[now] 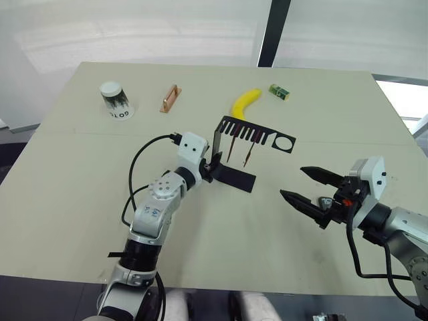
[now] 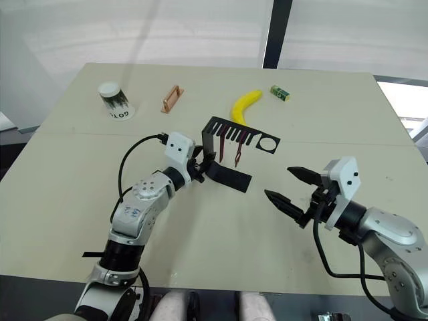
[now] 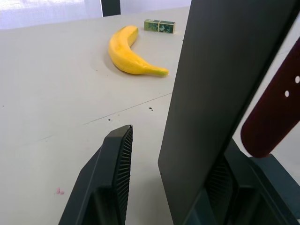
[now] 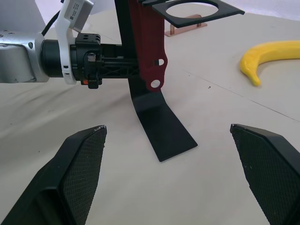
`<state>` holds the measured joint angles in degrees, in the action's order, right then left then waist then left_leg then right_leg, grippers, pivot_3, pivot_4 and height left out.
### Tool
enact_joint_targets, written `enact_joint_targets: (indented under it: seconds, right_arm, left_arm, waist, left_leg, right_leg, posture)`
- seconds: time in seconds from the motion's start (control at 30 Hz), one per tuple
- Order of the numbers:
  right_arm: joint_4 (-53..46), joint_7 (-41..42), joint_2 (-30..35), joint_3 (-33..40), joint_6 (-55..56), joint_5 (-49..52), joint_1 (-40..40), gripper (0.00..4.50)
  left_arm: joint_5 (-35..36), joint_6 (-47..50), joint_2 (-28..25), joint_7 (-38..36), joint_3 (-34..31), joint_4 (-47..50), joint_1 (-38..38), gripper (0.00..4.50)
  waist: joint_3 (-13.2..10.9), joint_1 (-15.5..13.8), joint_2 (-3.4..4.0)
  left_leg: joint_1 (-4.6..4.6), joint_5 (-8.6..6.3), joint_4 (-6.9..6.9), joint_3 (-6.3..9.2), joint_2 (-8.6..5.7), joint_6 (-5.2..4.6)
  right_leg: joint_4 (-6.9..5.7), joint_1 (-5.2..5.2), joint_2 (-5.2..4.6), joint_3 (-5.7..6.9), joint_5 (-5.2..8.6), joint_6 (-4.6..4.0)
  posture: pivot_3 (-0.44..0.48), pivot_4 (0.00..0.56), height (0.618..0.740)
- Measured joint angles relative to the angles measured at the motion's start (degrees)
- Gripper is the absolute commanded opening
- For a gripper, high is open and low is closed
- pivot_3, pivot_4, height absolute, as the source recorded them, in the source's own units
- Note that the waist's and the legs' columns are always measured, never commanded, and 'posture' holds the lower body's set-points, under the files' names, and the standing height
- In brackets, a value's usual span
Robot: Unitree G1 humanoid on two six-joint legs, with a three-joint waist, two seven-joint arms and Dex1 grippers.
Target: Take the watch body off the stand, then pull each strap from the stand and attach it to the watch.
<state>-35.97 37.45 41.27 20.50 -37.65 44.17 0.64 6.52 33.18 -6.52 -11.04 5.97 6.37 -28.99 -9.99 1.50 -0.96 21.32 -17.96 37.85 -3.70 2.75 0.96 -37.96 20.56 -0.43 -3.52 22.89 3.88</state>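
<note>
The black stand sits mid-table, and the round ring at the end of its comb arm is empty. Two maroon straps hang from the comb slots. My left gripper is at the stand's upright. In the left wrist view the upright stands between the fingers, with a gap showing on one side. A strap hangs just behind it. My right gripper hovers wide open to the right of the stand, holding nothing. The watch body is on the table, partly hidden by my right gripper.
A banana and a small green box lie behind the stand. A copper handle bar and an upturned cup are at the back left. The table's front edge is close to both arms.
</note>
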Motion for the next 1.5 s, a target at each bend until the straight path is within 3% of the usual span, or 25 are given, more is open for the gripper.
enact_joint_targets:
  seconds: [0.17, 0.27, 0.5, 0.63, 1.23, 1.4, 1.5]
  right_arm:
    - [0.0, -0.41, 0.0, 0.0, -0.02, 0.01, -0.05, 4.5]
    - [0.0, -0.65, 0.0, 0.0, -0.06, 0.21, -0.23, 4.5]
    - [0.0, -0.74, 0.0, 0.0, -0.07, 0.37, -0.45, 4.5]
    - [0.0, -0.85, 0.0, -0.22, -0.07, 0.38, -1.08, 4.5]
    - [-2.73, -4.29, -0.02, -2.52, -2.44, 2.38, -3.9, 4.5]
    - [-3.7, -9.13, -1.71, -7.04, -4.37, 2.06, -8.45, 4.5]
    - [-4.08, -16.45, -6.17, -11.16, -7.04, -0.27, -12.79, 4.5]
  left_arm:
    - [-0.01, -0.19, 0.49, 0.05, -0.3, -0.25, 0.0, 2.22]
    - [-0.01, -0.34, 1.0, 0.07, -0.33, -0.27, 0.0, 1.0]
    - [-0.13, -0.35, 1.21, 0.08, -0.35, -0.27, 0.0, 1.0]
    - [-0.59, -0.35, 1.26, 0.3, -0.17, -0.45, 0.0, 0.05]
    - [-1.32, 1.14, 2.68, 4.22, -1.15, -0.62, -1.36, 0.05]
    - [-2.79, 3.83, 4.66, 9.49, -3.0, -0.48, -2.46, 0.05]
    - [-4.61, 4.37, 5.69, 12.92, -3.31, -0.78, -3.25, 0.05]
  waist:
    - [0.0, -0.02, 0.0]
    - [0.0, 0.01, 0.0]
    - [0.0, -0.01, 0.0]
    - [0.0, 0.03, -0.01]
    - [-0.02, 0.0, -0.03]
    - [-0.02, 0.0, -0.04]
    - [-0.03, 0.1, -0.06]
  left_leg:
    - [0.01, 0.0, 0.0, 0.0, 0.0, 0.0]
    - [0.0, 0.0, 0.0, 0.0, 0.0, 0.0]
    - [0.01, 0.0, 0.0, 0.0, 0.0, 0.0]
    - [0.0, 0.0, 0.0, 0.0, 0.0, 0.0]
    - [0.08, 0.0, -0.01, 0.0, 0.0, 0.0]
    - [0.12, 0.0, -0.01, 0.0, 0.02, 0.0]
    - [0.14, 0.0, 0.0, 0.0, 0.02, 0.0]
  right_leg:
    - [0.01, 0.0, 0.0, 0.0, 0.0, 0.0]
    - [0.01, 0.0, 0.0, 0.0, 0.0, 0.0]
    - [0.01, 0.0, 0.0, 0.0, 0.0, 0.0]
    - [0.01, 0.0, 0.0, 0.0, 0.0, 0.0]
    - [0.03, 0.07, 0.0, 0.0, 0.0, 0.0]
    - [0.01, 0.13, 0.0, 0.0, 0.0, 0.0]
    - [-0.02, 0.17, -0.02, -0.01, 0.0, 0.01]
  posture:
    - [0.0, 0.15, 0.74]
    - [0.0, 0.15, 0.74]
    - [0.0, 0.15, 0.74]
    - [0.0, 0.15, 0.74]
    - [0.0, 0.15, 0.74]
    - [0.0, 0.15, 0.74]
    - [0.0, 0.15, 0.74]
